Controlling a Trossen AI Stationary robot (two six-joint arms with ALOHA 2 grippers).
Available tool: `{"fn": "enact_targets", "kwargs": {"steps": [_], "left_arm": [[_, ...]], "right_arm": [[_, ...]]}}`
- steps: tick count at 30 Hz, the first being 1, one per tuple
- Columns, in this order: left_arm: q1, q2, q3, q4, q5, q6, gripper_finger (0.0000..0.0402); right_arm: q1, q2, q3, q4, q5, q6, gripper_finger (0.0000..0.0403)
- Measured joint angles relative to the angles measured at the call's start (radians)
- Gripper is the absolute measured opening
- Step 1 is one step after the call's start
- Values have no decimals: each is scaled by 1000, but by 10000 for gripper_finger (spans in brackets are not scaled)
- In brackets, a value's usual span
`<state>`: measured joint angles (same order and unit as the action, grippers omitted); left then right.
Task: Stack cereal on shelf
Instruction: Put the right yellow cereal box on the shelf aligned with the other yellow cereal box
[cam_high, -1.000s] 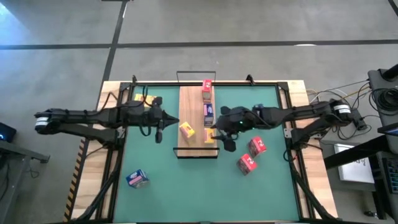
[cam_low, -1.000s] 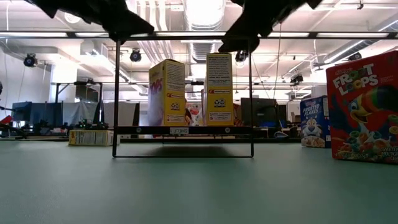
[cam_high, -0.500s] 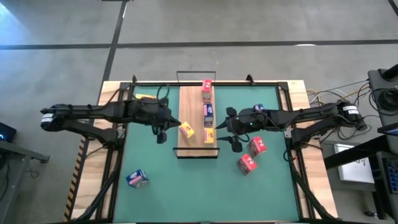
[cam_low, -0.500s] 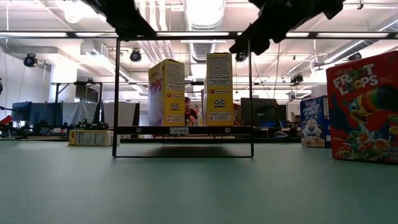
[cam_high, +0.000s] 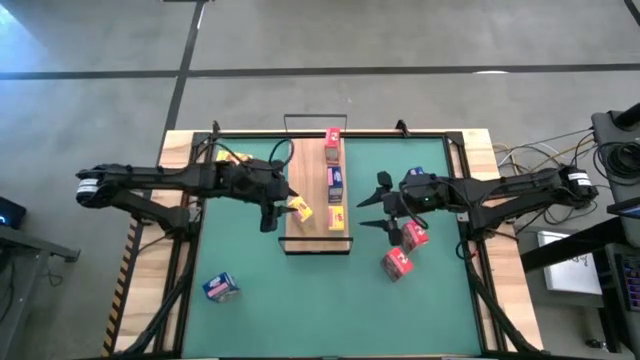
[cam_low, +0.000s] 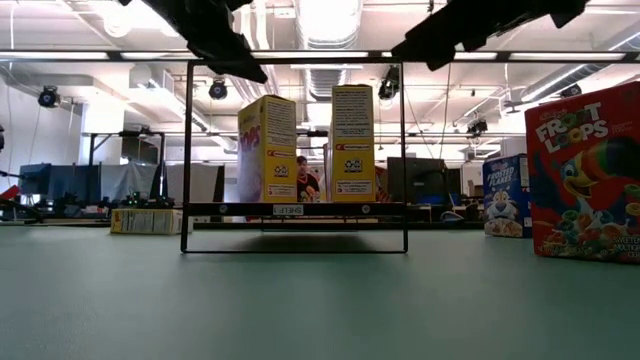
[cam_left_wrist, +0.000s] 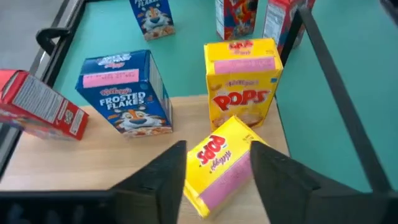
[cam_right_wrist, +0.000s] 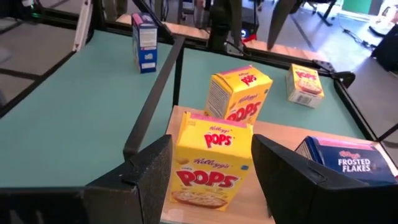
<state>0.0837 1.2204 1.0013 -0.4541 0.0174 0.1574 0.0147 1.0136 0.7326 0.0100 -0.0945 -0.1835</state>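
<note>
**A:** Nearest us nothing has moved: the blue box (cam_high: 222, 288) and the two red boxes (cam_high: 413, 236) (cam_high: 397, 264) sit on the green mat (cam_high: 270, 270) as they did a second ago, so we count three cereals still to collect there.

**B:** One step in, at the shelf's (cam_high: 310, 170) near end, is where we see the change. Our right gripper (cam_high: 378, 201) was at the shelf's edge against the upright yellow box (cam_high: 337, 217). It has since drawn back over the mat, fingers spread and empty. The box stands alone on the board, so we judge that placement finished.

**A:** And our left gripper (cam_high: 268, 210) has crept in from the mat toward the tilted yellow box (cam_left_wrist: 224, 165). In the wrist view its fingers (cam_left_wrist: 168, 180) are parted with that box lying between them. We cannot tell whether they touch it.

**B:** We take that as the next job: straightening this box beside its neighbour.

**A:** Farther along the board, the shelved blue box (cam_high: 336, 180) and then the shelved red box (cam_high: 332, 140) are as before.

**B:** Farthest on the left, the flat yellow box (cam_high: 232, 158) waits on the mat, unchanged.
</note>
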Motion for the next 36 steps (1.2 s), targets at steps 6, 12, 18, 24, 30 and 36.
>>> {"fn": "enact_targets", "kwargs": {"steps": [6,12,18,24,30,36], "left_arm": [[0,91,108,-103,0,40,222],[-2,193,277,-366,52,114,241],[-2,265,352,-422,51,140,242],[2,293,366,-433,48,113,242],[2,294,366,-446,47,144,243],[-7,294,366,-462,45,182,267]], "right_arm": [[0,-46,-28,-4,-12,0,210],[0,-57,-35,-9,-13,7,210],[0,-51,-35,-14,-14,7,210],[0,-51,-35,-13,-13,7,210],[0,-50,-35,-13,-13,7,210],[0,-50,-35,-13,-13,8,210]]}}
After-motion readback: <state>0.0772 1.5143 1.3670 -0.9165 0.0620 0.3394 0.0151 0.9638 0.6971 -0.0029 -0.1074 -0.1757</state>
